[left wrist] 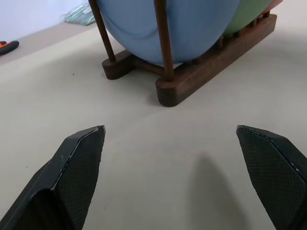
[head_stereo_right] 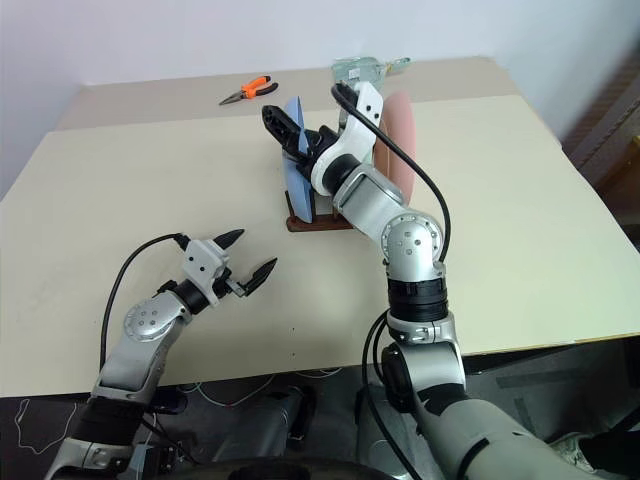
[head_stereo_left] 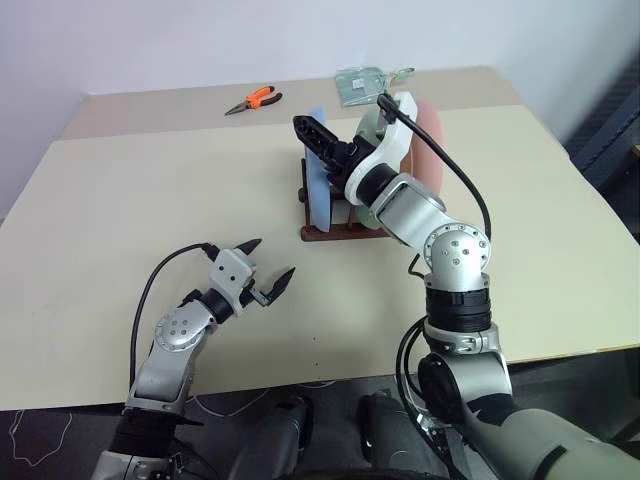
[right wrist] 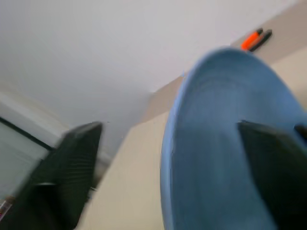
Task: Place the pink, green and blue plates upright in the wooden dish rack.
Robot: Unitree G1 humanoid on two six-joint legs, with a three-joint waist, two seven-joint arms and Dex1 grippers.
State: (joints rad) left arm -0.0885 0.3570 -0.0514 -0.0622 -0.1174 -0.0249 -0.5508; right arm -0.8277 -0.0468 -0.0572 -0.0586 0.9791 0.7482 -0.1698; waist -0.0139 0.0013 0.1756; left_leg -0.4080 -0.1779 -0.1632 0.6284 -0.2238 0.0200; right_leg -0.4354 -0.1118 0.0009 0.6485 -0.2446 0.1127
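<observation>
no writing can be read anywhere. the wooden dish rack stands near the table's far edge, holding the blue plate, green plate and pink plate upright. the right gripper reaches level over the blue plate's rim, fingers apart, gripping nothing. the left gripper hovers near the front edge, wide open and empty. orange pliers lie near the far edge.

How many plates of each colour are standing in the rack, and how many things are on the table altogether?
Blue plate: 1
Green plate: 1
Pink plate: 1
Wooden dish rack: 1
Orange-handled pliers: 1
Clear packet at the table's far edge: 1
Total: 6 things, 3 of them plates in the rack.
</observation>
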